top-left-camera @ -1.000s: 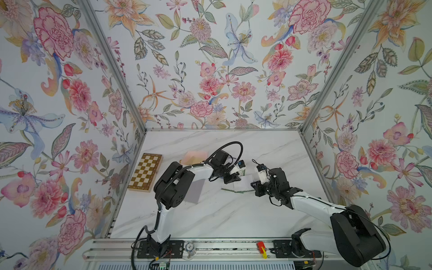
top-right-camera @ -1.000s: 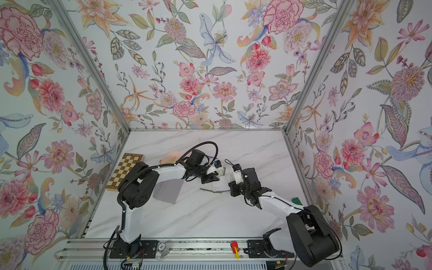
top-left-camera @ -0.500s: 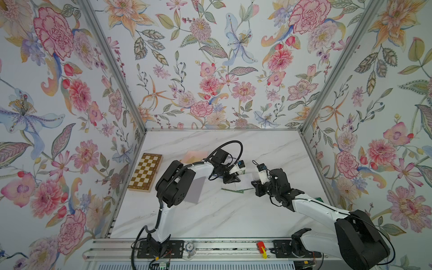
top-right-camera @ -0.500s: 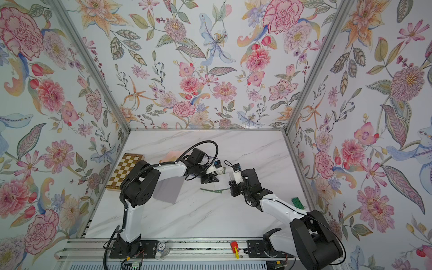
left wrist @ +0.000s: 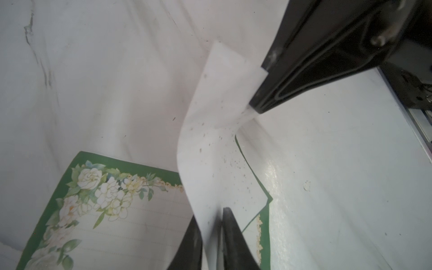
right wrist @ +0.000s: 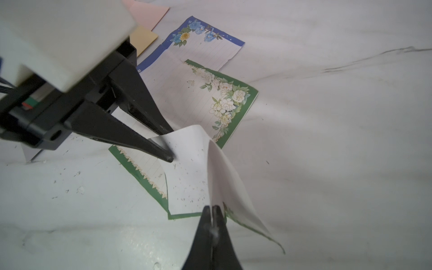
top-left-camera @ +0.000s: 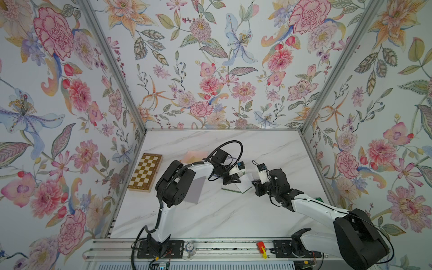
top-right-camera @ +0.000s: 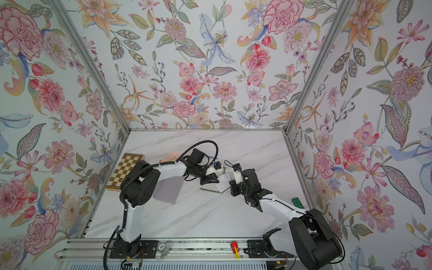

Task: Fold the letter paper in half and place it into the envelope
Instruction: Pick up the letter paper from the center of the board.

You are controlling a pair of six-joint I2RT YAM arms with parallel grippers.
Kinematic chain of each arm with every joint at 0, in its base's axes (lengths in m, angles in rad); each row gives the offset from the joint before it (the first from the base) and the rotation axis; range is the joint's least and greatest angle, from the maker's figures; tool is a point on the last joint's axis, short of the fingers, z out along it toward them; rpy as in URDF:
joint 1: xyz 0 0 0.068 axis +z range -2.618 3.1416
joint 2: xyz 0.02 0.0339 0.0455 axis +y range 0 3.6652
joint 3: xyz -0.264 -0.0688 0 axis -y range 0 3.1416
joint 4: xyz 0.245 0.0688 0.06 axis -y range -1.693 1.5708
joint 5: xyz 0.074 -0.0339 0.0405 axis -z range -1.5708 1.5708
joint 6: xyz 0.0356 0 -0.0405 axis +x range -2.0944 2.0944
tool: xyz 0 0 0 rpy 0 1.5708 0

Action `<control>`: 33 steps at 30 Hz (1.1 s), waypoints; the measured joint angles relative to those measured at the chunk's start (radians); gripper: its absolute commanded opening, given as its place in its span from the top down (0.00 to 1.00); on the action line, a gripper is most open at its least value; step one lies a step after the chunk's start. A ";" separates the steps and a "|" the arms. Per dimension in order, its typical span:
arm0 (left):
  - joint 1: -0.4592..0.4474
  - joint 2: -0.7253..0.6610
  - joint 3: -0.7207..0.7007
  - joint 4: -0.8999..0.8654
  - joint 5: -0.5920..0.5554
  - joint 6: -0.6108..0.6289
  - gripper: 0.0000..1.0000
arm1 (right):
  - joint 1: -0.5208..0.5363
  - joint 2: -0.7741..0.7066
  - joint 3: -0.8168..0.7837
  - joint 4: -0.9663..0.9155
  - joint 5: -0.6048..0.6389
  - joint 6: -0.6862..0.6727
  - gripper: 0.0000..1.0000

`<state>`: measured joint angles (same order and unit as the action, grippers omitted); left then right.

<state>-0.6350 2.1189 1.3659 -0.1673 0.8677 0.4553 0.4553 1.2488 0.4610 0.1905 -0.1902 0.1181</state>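
The right gripper pinched, and the left (right wrist: pixel 171 146) was closing on, our green-bordered letter (right wrist: pixel 187 163) on the table (right wrist: pixel 327 140), one end lifted over, half-folded; creasing and the envelope remained.

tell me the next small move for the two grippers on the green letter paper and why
Probably carry the lifted edge across toward the opposite rose-printed edge and lower it flat. The right gripper pinches, and the left gripper is closing on, the green-bordered letter paper, whose lifted part curls up showing its white back, while the rest lies on the table. The fold is only begun, with no crease visible.
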 measured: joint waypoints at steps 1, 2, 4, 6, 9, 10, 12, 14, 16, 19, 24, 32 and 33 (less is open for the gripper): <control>0.000 0.006 0.008 -0.010 0.005 0.003 0.94 | 0.000 0.002 -0.001 0.002 0.000 0.001 1.00; 0.000 0.011 0.014 -0.017 0.011 0.008 0.95 | 0.000 0.002 -0.002 0.006 0.000 0.002 1.00; 0.000 0.019 0.024 -0.031 0.019 0.009 0.97 | 0.000 0.002 -0.003 0.008 0.000 0.002 1.00; 0.000 0.020 0.027 -0.040 0.022 0.010 0.98 | 0.000 0.002 -0.003 0.009 0.000 0.002 1.00; 0.000 0.025 0.045 -0.062 0.028 0.010 0.99 | 0.000 0.002 -0.003 0.009 0.000 0.002 0.96; 0.000 0.027 0.051 -0.069 0.031 0.012 1.00 | 0.000 0.002 -0.003 0.010 0.000 0.002 0.93; 0.000 0.031 0.057 -0.076 0.035 0.013 1.00 | 0.000 0.002 -0.003 0.009 0.000 0.004 0.82; 0.000 0.031 0.057 -0.081 0.039 0.013 1.00 | 0.000 0.000 -0.003 0.002 0.001 0.003 0.74; 0.000 0.030 0.057 -0.082 0.039 0.012 1.00 | -0.005 -0.012 0.001 -0.025 0.003 0.009 0.67; 0.000 0.023 0.046 -0.073 0.035 0.008 1.00 | -0.034 -0.049 0.029 -0.089 -0.002 0.007 0.54; 0.005 -0.056 0.008 -0.072 0.013 -0.011 1.00 | -0.137 -0.154 0.130 -0.172 -0.075 0.019 0.32; 0.060 -0.241 -0.030 0.035 0.010 -0.137 1.00 | -0.294 -0.219 0.310 -0.221 -0.370 0.074 0.25; 0.069 -0.270 -0.051 0.070 0.015 -0.170 1.00 | -0.294 -0.210 0.334 -0.229 -0.409 0.074 0.25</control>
<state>-0.5655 1.8488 1.3151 -0.0971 0.8825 0.2855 0.1608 1.0389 0.7952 -0.0380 -0.5991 0.1925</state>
